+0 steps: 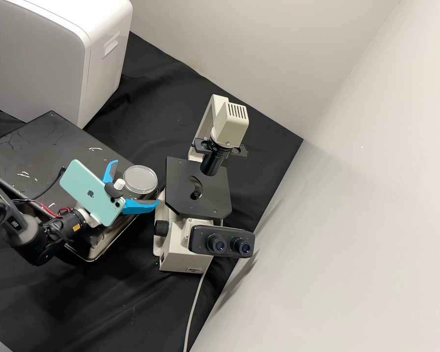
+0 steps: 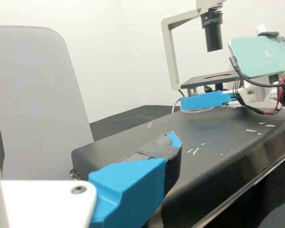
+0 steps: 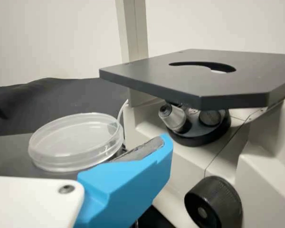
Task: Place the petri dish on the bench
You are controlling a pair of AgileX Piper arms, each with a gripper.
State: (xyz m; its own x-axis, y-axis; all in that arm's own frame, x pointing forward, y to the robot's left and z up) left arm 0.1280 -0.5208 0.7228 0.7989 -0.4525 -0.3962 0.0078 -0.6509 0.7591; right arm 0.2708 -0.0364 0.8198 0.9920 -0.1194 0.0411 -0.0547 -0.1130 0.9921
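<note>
In the high view, a small dark logo is seen on the back of the mint-green phone (image 1: 90, 190) mounted at an arm's wrist. The print low on the front of the microscope (image 1: 181, 244) is too small to be read. The petri dish (image 1: 140, 179), round and clear, is set flat on the corner of a black slab (image 1: 34, 146) nearest the microscope, raised above the black bench (image 1: 132, 303). A white cabinet (image 1: 49, 54) stands behind the slab. The right gripper (image 1: 137, 185) is spread wide, with its two blue fingers (image 1: 111, 170) on either side of the dish and not clenched on it; whether either finger touches the rim cannot be told. In the left wrist view, the left gripper (image 2: 83, 142) is seen released, its fingers far apart and grasping nothing, low at the slab's near corner with the cabinet close beside it. Farther off, one finger of the right gripper is seen above the slab's far edge, with the dish just beneath it and the microscope behind. In the right wrist view, the dish is seen resting level on the slab, the dark surface showing through its clear walls, with one blue finger just beside it. The microscope's black stage (image 3: 199, 80) stands higher than the dish, with the lenses (image 3: 173, 116) under it and a black knob (image 3: 211, 206) low on the body.
</note>
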